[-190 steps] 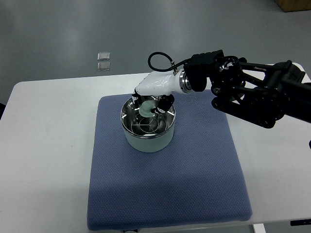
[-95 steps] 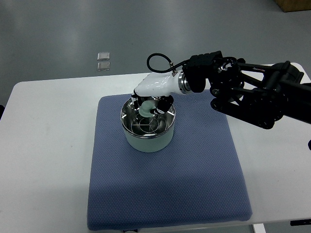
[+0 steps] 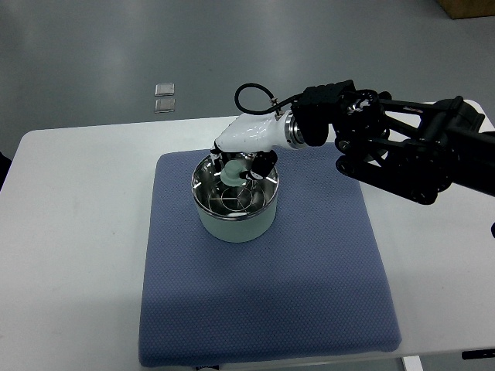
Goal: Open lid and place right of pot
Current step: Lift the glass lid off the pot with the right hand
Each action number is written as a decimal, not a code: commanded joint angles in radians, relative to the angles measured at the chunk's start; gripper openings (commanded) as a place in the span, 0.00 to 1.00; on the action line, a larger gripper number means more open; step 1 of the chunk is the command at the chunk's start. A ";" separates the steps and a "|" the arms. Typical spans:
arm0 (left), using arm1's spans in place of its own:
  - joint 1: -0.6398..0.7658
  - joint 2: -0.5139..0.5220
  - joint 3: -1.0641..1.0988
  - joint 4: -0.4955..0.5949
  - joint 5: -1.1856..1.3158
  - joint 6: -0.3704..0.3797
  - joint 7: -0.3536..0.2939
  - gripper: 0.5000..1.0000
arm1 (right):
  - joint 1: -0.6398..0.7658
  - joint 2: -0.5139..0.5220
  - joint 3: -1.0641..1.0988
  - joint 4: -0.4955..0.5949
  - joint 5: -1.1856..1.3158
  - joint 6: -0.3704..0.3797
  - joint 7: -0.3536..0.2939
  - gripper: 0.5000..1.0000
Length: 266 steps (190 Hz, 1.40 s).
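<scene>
A pale green pot point(image 3: 235, 226) with a clear glass lid point(image 3: 232, 199) stands on the blue mat point(image 3: 309, 286) near its back left. The lid has a light green knob point(image 3: 231, 177) in its middle. My right hand point(image 3: 240, 168), white with dark fingers, reaches in from the right on a black arm point(image 3: 402, 151) and has its fingers curled around the knob. The lid sits on the pot's rim. The left hand does not show.
The mat lies on a white table point(image 3: 69, 232). Two small clear square objects point(image 3: 165, 97) lie on the grey floor beyond the table's far edge. Open mat surface stretches right of the pot.
</scene>
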 commanded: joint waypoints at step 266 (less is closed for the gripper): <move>0.000 0.000 0.000 0.000 0.000 0.000 0.000 1.00 | 0.019 -0.113 0.051 0.091 0.031 0.005 0.021 0.00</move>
